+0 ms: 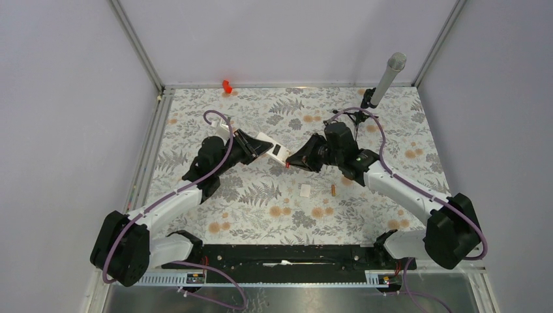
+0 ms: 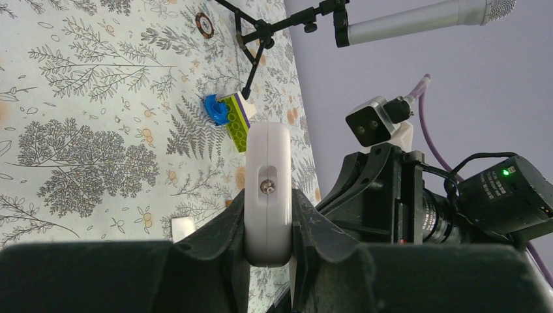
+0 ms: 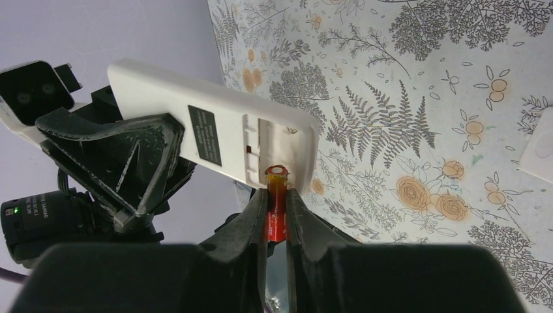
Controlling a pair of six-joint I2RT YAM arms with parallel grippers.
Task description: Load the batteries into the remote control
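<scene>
My left gripper (image 1: 253,146) (image 2: 269,218) is shut on the white remote control (image 1: 269,147) (image 2: 267,189) (image 3: 215,130) and holds it above the table, its plain back with an open battery bay facing the right arm. An orange-red battery (image 3: 276,203) (image 1: 287,167) is clamped in my shut right gripper (image 1: 292,162) (image 3: 276,199). The battery's top end touches the bay's edge at the remote's near end. A second battery (image 1: 332,190) lies on the table. The remote's button face is hidden.
A small white cover piece (image 1: 304,191) (image 2: 182,229) (image 3: 538,147) lies on the patterned mat next to the loose battery. A blue disc (image 2: 214,109) and a yellow-green block (image 2: 238,120) sit near a microphone stand (image 1: 390,77) at the back right. A red object (image 1: 227,85) stands at the back edge.
</scene>
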